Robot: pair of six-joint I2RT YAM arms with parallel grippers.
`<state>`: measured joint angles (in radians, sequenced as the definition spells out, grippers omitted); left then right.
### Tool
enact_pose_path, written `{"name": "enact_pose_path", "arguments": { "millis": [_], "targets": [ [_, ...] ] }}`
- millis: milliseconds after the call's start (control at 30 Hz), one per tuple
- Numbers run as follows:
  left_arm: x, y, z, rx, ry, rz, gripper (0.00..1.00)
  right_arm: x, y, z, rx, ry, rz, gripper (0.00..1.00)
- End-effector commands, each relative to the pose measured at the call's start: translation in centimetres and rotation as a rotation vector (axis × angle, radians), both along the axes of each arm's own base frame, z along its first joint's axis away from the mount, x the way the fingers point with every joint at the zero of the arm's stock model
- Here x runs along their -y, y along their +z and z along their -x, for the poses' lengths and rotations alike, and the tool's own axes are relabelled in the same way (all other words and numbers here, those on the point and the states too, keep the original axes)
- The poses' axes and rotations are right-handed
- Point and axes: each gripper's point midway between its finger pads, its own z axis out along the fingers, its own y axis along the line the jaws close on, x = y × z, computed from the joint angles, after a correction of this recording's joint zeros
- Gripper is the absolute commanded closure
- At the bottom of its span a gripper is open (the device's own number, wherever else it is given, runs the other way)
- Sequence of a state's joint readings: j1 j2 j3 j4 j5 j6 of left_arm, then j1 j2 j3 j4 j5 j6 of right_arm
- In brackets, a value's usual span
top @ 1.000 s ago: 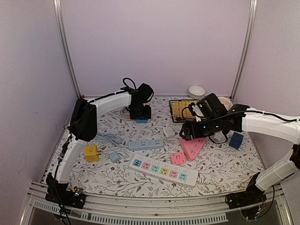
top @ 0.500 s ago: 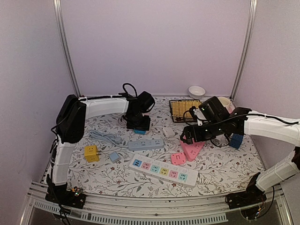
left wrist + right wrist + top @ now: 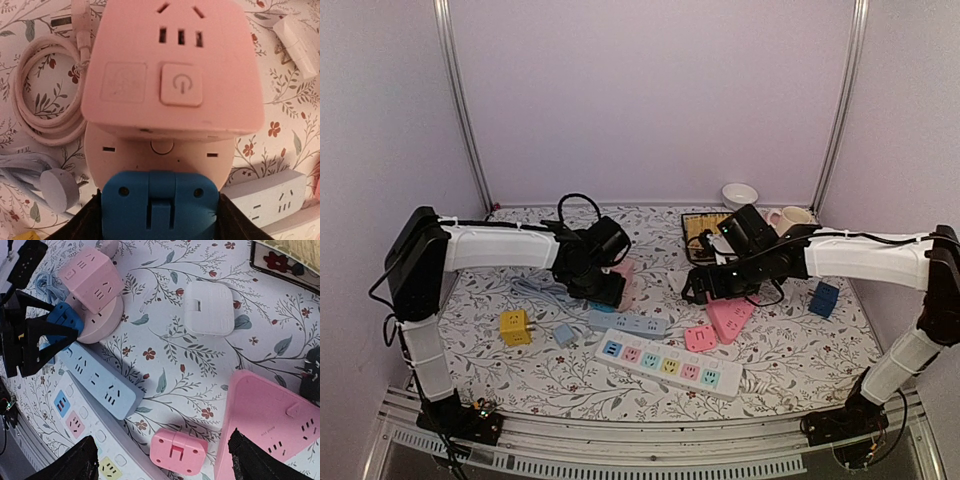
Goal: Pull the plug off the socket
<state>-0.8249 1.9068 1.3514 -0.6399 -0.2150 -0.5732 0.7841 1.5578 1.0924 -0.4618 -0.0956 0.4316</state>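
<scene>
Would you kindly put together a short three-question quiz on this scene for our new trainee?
1. True or false: the right hand is shut on something.
2. Multiple choice: what colour is the plug that the left hand grips? A yellow, B blue, C white.
3. Short answer: is that plug free of the pink socket yet?

Key
1. False: it is open and empty.
2. B: it grips the blue plug.
3. No: it appears seated in the socket.

The plug (image 3: 160, 210) is sitting against the round socket (image 3: 202, 157), the cube socket (image 3: 175, 65) lying just beyond, a coiled cable (image 3: 22, 102) lying left
</scene>
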Motion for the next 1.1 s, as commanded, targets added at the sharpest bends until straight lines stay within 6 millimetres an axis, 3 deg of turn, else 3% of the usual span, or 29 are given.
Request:
{"name": "enact_pose_path", "arguments": {
  "millis": [0,167,333,533,767,1067],
  "targets": [
    [1.2,2.3,-0.3,0.084,-0.105,0.074,0.46,-3.9,1.2,-3.0,0.012,0.014,-0.075,0.08],
    [0.8,1.8,0.7,0.082,-0.16,0.106,0.46,-7.9,1.6,-5.8,-0.022,0.004,-0.139,0.08],
    [1.0,1.2,2.2,0.042,-0.169,0.178,0.46,-11.8,0.6,-8.3,-0.077,0.001,-0.176,0.08],
    [0.7,0.3,3.7,0.007,-0.189,0.213,0.47,-15.2,-1.8,-9.9,-0.118,-0.035,-0.194,0.08],
    [0.0,-0.1,4.6,0.004,-0.211,0.205,0.47,-16.5,-3.8,-9.1,-0.152,-0.048,-0.176,0.08],
    [0.5,-0.1,3.8,0.023,-0.224,0.207,0.46,-16.1,-7.6,-5.2,-0.202,-0.004,-0.081,0.08]
  ]
}}
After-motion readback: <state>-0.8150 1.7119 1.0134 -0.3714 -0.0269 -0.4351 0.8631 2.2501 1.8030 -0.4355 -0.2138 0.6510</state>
